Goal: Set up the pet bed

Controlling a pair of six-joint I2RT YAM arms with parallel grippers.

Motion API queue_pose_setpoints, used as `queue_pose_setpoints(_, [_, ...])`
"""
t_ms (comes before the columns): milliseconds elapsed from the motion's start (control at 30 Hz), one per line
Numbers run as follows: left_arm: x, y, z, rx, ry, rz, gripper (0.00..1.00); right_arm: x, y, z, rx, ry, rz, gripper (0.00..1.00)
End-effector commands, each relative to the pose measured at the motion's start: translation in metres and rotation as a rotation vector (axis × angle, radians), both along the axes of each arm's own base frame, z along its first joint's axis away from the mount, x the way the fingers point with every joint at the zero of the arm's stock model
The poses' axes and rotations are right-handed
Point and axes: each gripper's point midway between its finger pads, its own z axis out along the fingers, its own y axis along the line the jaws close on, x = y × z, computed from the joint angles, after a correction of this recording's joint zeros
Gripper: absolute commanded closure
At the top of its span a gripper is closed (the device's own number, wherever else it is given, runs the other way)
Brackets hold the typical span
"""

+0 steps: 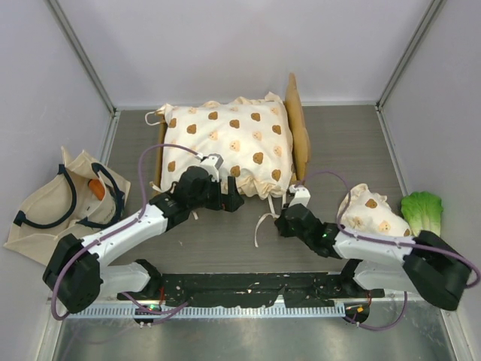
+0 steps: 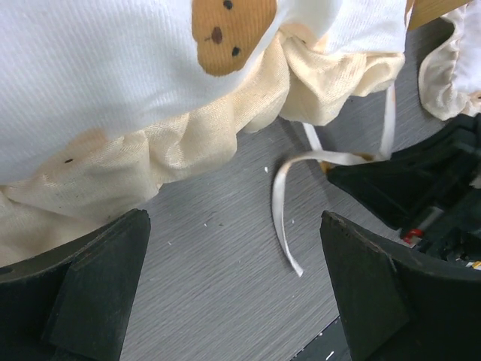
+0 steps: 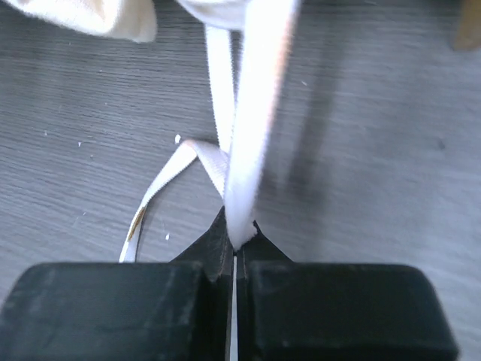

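Note:
The pet bed's light-wood frame lies at the back centre of the table, with the cream bear-print cushion on it. White tie ribbons trail from the cushion's near edge. My right gripper is shut on one ribbon, which is pinched at the fingertips and runs up taut toward the cushion. My left gripper stands open just off the cushion's ruffled edge, raised over the table. Nothing is between its fingers. A loose ribbon end lies ahead of them.
A small bear-print pillow rests on my right arm's side, with a green lettuce toy beyond it at the right wall. A beige tote bag with black handles lies at the left. Grey walls close in three sides.

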Motion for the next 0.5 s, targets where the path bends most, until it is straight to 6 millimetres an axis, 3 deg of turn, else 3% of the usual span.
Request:
queue_pose_setpoints(0, [0.008, -0.001, 0.014, -0.026, -0.043, 0.019, 0.0, -0.043, -0.035, -0.006, 0.035, 0.18, -0.136, 0.99])
queue_pose_setpoints(167, [0.008, -0.005, 0.013, -0.028, -0.03, 0.001, 0.0, -0.053, -0.061, 0.008, 0.03, 0.183, -0.216, 0.99])
queue_pose_setpoints(267, [0.009, -0.006, 0.015, -0.03, -0.031, 0.0, 0.0, -0.062, -0.067, 0.011, 0.008, 0.239, -0.246, 0.99])
queue_pose_setpoints(300, [0.008, -0.005, 0.014, -0.028, -0.028, 0.002, 0.0, -0.06, -0.066, 0.021, 0.013, 0.245, -0.274, 0.99])
queue_pose_setpoints(367, [0.009, -0.006, 0.017, -0.032, -0.032, 0.0, 0.0, -0.068, -0.079, 0.016, -0.091, 0.29, -0.285, 0.99])
queue_pose_setpoints(467, [0.008, -0.006, 0.018, -0.034, -0.034, 0.0, 0.0, -0.065, -0.089, 0.02, -0.18, 0.278, -0.312, 0.99])
